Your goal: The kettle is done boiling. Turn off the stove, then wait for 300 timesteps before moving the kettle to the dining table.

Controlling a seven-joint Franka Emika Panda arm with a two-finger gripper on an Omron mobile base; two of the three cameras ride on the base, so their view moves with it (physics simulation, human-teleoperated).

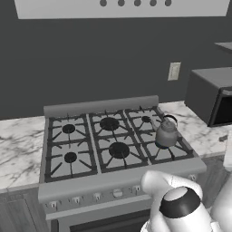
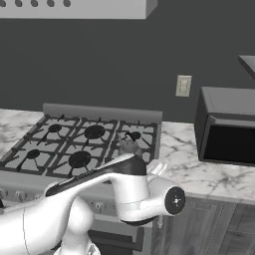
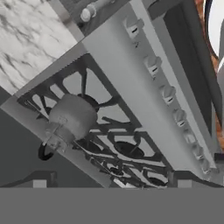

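Kettle on stove's right burner, microwave on counter beside.

Both base views look forward and down at the stove from opposite sides; the hand view looks steeply down on it, rolled.

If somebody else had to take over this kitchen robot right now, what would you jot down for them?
Gripper: open, holding nothing, hanging right of the stove, by the counter's front edge.
Kettle: sits on the stove's front right burner, untouched.
Stove knobs: a row along the front panel, not yet touched; whether a flame burns can't be told.
Done: nothing visible.
Left: turn the knob off, wait, then carry the kettle to the dining table.
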